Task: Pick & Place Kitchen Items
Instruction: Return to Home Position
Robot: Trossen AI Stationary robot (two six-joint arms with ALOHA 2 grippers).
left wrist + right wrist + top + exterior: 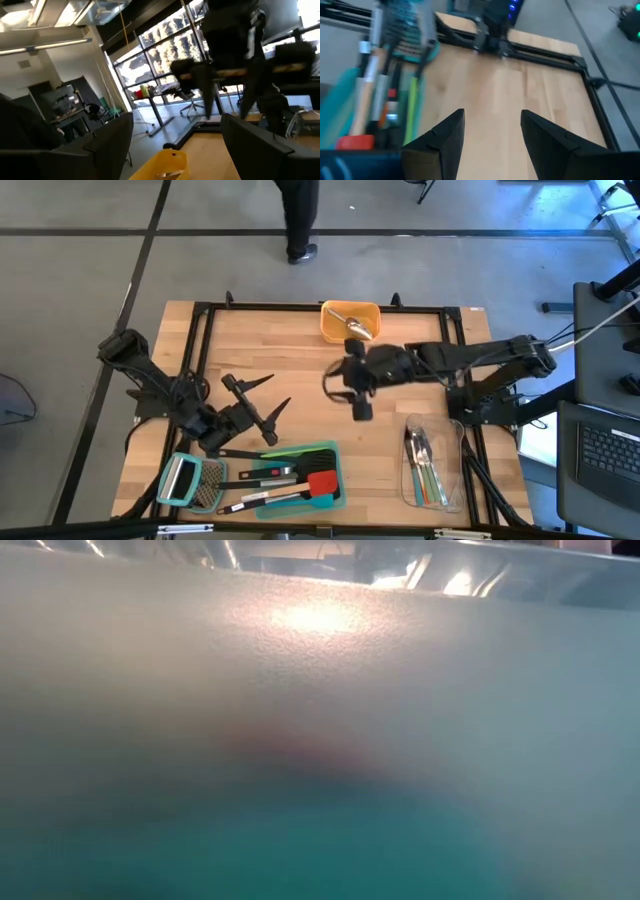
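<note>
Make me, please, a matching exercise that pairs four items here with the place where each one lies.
Things:
1. silver scoop
2. red spatula
3. cutlery
4. grater

Places:
A. in the clear bin
B. on the table, beside the teal bin
C. in the orange bin
D. in the teal bin

Pairs: 1-C, 2-D, 3-A, 4-B.
</note>
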